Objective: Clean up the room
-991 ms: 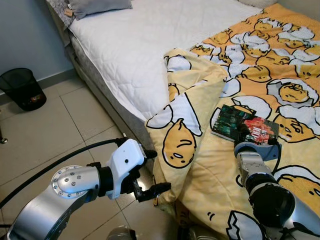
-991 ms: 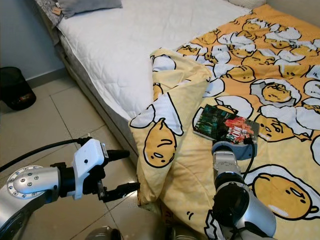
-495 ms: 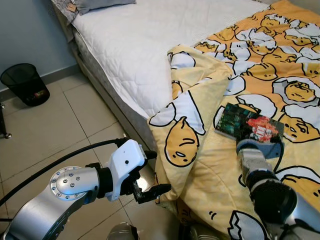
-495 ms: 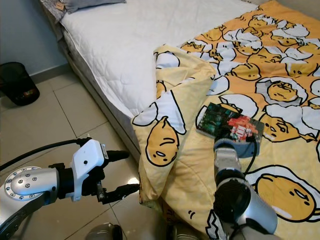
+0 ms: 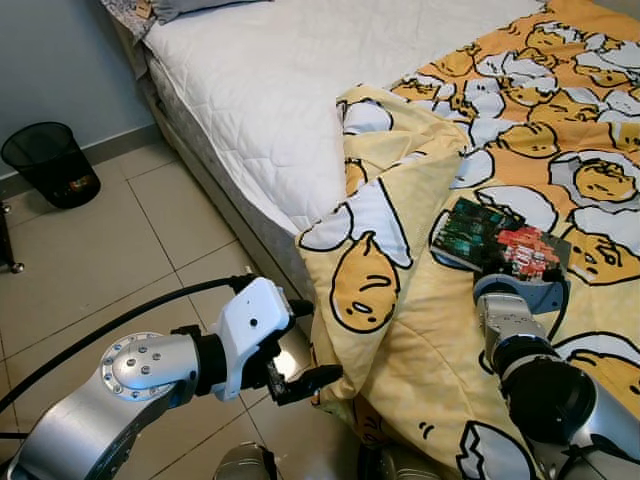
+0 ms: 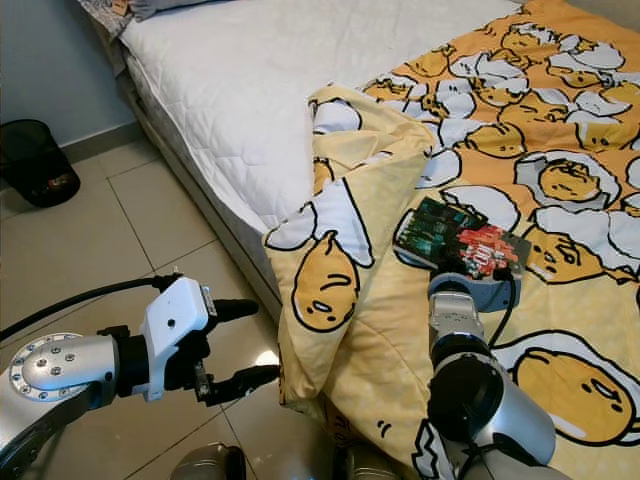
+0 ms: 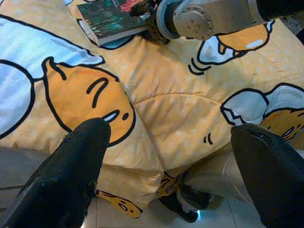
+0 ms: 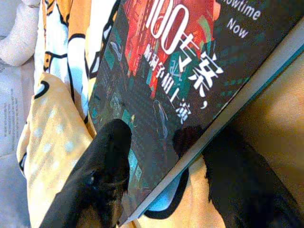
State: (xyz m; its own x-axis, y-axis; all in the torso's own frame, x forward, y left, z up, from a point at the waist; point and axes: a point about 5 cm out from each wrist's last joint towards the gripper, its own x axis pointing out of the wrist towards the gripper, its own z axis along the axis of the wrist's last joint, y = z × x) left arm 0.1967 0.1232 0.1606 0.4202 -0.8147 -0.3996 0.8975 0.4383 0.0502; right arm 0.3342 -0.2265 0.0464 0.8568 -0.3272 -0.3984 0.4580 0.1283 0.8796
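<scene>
A book point(image 5: 497, 237) with a dark green and red cover lies on the yellow egg-print duvet point(image 5: 420, 300) on the bed. My right gripper point(image 5: 515, 280) reaches it from the near side. In the right wrist view one finger point(image 8: 107, 161) rests on the book's cover point(image 8: 190, 71) and the other sits under its edge, with the gripper point(image 8: 166, 142) still partly open around the book. My left gripper point(image 5: 318, 342) hangs open low over the floor, beside the duvet's hanging corner. The left wrist view looks between its fingers point(image 7: 71, 166) at the duvet point(image 7: 156, 95) and the book point(image 7: 111, 21).
The bare white mattress point(image 5: 280, 90) takes up the bed's left half, with a grey pillow point(image 5: 190, 8) at its head. A black wastebasket point(image 5: 50, 165) stands on the tiled floor point(image 5: 110, 260) by the wall. A black cable point(image 5: 130, 320) runs along my left arm.
The camera has shifted slightly. The book's near edge has tipped up a little in my right gripper. My left arm has stayed where it was.
</scene>
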